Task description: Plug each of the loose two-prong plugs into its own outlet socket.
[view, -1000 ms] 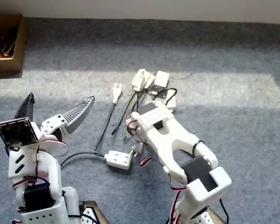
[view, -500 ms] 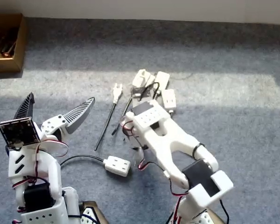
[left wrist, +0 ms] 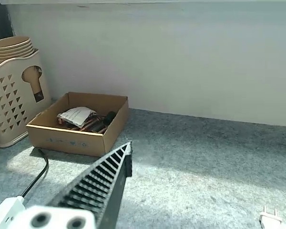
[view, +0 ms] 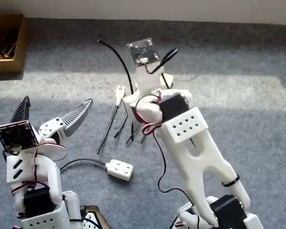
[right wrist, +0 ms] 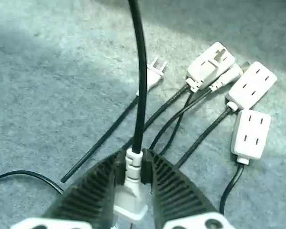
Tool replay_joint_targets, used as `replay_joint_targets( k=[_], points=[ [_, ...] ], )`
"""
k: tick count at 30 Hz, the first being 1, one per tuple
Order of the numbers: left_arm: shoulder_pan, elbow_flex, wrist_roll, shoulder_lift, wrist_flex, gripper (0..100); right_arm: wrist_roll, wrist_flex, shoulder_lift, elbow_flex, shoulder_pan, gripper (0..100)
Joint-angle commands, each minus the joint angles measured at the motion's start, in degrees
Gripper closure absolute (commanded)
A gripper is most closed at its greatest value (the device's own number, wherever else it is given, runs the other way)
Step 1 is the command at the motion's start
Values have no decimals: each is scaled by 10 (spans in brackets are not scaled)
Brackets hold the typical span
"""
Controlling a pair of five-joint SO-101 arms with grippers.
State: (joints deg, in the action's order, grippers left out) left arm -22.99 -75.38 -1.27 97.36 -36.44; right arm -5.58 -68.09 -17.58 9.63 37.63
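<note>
The right pincer (right wrist: 134, 162) was squeezed shut on a white plug (right wrist: 130, 198), which sat between its two fingers.

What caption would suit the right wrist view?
Right gripper grips a white plug; outlet sockets lie on the grey carpet beyond.

Between the ribbed, matt black plastic fingers (right wrist: 90, 191) is a smooth white plastic plug (right wrist: 130, 200) with a sleek black cord (right wrist: 141, 71). Beyond them, the surface (right wrist: 43, 81) is rough grey felt-like cloth.
</note>
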Motion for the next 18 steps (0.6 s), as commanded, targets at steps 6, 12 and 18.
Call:
replay_joint_targets(
  k=[6, 12, 18],
  points=[
    [149, 211, 3, -97, -317, 447, 7, 31, -62, -31, 53, 993],
    [267, 266, 4, -196, -403, 447, 3, -15, -122, -31, 51, 993],
    [270, 204, 26, -198, -320, 447, -24, -71, -171, -30, 57, 993]
  ],
)
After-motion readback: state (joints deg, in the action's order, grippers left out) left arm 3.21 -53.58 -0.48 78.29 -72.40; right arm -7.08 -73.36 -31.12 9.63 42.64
